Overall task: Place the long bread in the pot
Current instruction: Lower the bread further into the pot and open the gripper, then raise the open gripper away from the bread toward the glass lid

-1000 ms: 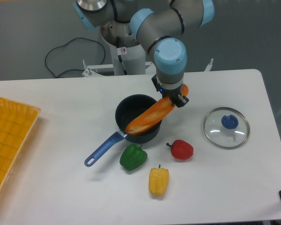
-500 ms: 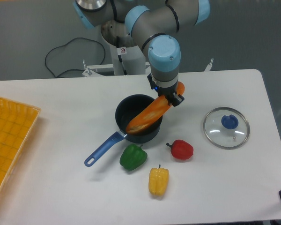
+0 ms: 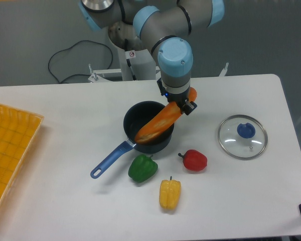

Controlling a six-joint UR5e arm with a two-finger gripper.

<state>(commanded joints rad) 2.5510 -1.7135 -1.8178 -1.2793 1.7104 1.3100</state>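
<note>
The gripper (image 3: 183, 104) is closed on the upper right end of the long bread (image 3: 158, 125), holding it at a slant above the counter (image 3: 65, 110). The loaf slopes down to the left, its lower end lying over the pot (image 3: 140, 123) near the front rim; whether it touches the pot cannot be determined. The pot's blue handle points toward the lower left. A green pepper (image 3: 142, 168) sits just in front of the pot, a red pepper (image 3: 194, 160) to its right, and a yellow pepper (image 3: 170, 194) nearer the front edge. A glass lid (image 3: 242, 136) with a blue knob lies well to the right. A yellow tray (image 3: 10, 150) occupies the left edge.
</note>
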